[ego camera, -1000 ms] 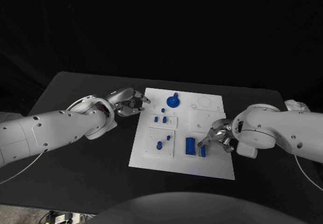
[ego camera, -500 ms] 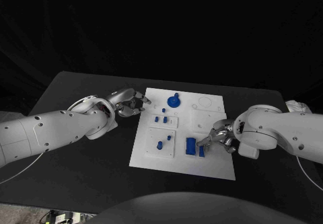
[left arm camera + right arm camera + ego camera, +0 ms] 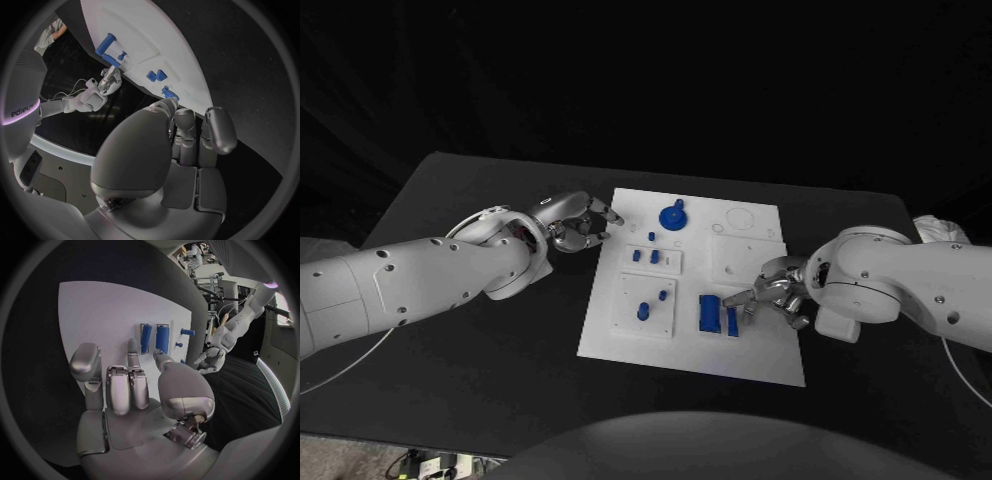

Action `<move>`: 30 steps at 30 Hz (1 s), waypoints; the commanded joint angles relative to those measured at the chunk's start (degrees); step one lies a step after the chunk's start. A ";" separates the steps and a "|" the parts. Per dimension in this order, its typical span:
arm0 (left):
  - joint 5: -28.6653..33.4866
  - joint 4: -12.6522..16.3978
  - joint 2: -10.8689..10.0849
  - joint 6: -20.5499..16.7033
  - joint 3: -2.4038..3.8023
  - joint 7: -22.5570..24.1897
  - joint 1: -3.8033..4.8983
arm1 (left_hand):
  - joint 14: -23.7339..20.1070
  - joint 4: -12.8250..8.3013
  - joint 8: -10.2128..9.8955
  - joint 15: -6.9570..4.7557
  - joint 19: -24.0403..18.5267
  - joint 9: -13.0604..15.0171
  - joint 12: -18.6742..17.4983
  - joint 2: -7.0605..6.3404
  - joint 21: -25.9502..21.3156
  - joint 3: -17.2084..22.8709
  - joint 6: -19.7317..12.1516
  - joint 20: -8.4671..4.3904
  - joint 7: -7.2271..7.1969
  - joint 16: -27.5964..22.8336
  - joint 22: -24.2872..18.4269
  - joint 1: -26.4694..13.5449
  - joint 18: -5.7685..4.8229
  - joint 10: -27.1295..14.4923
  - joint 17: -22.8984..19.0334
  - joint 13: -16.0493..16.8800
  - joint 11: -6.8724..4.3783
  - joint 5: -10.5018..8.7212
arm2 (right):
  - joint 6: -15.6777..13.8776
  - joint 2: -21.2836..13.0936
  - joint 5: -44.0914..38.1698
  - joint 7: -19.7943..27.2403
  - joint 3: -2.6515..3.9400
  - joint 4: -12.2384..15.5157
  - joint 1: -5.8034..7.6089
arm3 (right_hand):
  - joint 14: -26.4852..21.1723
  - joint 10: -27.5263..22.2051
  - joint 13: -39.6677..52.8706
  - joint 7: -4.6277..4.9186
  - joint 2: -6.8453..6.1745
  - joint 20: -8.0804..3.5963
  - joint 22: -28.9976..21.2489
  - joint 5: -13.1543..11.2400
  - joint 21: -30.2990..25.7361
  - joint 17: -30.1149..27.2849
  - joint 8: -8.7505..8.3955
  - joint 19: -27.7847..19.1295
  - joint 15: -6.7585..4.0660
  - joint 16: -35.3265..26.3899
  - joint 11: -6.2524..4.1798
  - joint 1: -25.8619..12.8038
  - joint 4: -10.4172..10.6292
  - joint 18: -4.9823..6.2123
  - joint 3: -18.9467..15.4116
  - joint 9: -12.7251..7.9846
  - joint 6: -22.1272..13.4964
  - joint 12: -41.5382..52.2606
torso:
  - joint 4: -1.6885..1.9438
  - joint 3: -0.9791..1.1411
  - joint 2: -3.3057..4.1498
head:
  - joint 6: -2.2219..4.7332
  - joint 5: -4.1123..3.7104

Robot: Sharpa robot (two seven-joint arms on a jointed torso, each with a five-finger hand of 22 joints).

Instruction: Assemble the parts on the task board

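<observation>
The white task board (image 3: 750, 350) lies mid-table. A round blue part (image 3: 672, 216) stands near its far edge, and small blue pegs (image 3: 645, 257) and another blue piece (image 3: 643, 309) stand on its left half. A wide blue bar (image 3: 708, 314) and a narrow one (image 3: 733, 321) lie side by side on the near right. My right hand (image 3: 770, 296) hovers just right of the narrow bar (image 3: 145, 338), one finger (image 3: 132, 351) stretched toward it, holding nothing. My left hand (image 3: 574, 222) hangs off the board's left edge, fingers (image 3: 215, 130) curled in around nothing.
Black tabletop (image 3: 473, 340) surrounds the board on all sides. The board's right half has empty round and square recesses (image 3: 737, 225). My right forearm (image 3: 906, 285) lies over the table's right side and my left forearm (image 3: 416, 280) over its left.
My right hand has stayed almost in place beside the narrow blue bar. The left hand has barely moved.
</observation>
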 commanded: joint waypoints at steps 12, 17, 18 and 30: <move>0.83 0.50 -0.57 -1.33 0.05 2.69 -0.23 | 0.15 -0.07 0.03 0.48 0.23 0.01 -0.25 -1.32 0.21 2.45 0.25 0.43 0.60 0.35 9.44 -0.18 0.31 1.38 0.26 0.08 -0.09 0.29 | -11.09 -7.11 -3.51 19.98 -0.04 7.11 -0.86 | 5.81 6.06 15.09 0.19 -1.36 -0.44 7.85 25.38 4.09 14.31 4.87 1.43 -0.61 4.33 0.38 14.68 -10.22 -0.12 5.22 6.35 -5.06 0.22 | -0.07 0.10 0.03 | 0.00 0.08; 1.22 0.69 -0.85 -2.25 0.05 3.89 -0.42 | 0.19 -0.08 0.08 0.44 0.24 0.02 -0.24 -1.62 0.27 3.37 0.49 0.40 0.85 0.43 9.44 -0.33 0.31 1.96 0.37 0.11 -0.16 0.28 | -16.96 -10.41 -10.25 27.68 -0.05 10.21 -2.41 | 5.98 6.06 15.09 0.95 -0.31 -0.06 8.42 23.99 7.00 15.07 12.81 1.69 0.08 4.86 0.83 19.67 -12.69 -0.65 5.96 15.80 -13.95 0.22 | -0.12 0.06 -0.04 | 0.00 -0.36; 1.31 0.76 -0.94 -2.55 0.05 4.29 -0.51 | 0.20 -0.08 0.10 0.43 0.24 0.03 -0.24 -1.71 0.29 3.66 0.57 0.39 0.93 0.46 9.45 -0.39 0.31 2.15 0.40 0.12 -0.17 0.26 | -18.99 -11.17 -13.23 29.50 -0.06 10.79 -2.98 | 5.98 6.06 15.09 1.62 -0.21 0.26 8.61 22.64 7.98 15.07 13.47 1.81 0.46 4.86 1.44 20.63 -13.08 -0.86 5.98 16.37 -15.60 0.22 | -0.15 0.03 -0.09 | 0.00 -0.41; 1.67 0.90 -1.22 -3.34 0.07 5.28 -1.04 | 0.24 -0.09 0.27 0.35 0.26 0.09 -0.32 -2.16 0.43 4.88 1.21 0.32 1.39 0.53 9.47 -0.70 0.30 2.86 0.48 0.13 -0.30 0.20 | -28.98 -12.26 -32.08 32.79 -0.09 10.56 -8.33 | 5.98 6.06 15.09 0.03 -2.09 0.46 8.90 11.98 10.39 15.07 27.32 1.69 -0.12 4.86 0.58 22.60 -11.26 -1.02 2.99 26.15 -18.02 0.22 | -0.15 0.00 -0.23 | 0.00 -0.62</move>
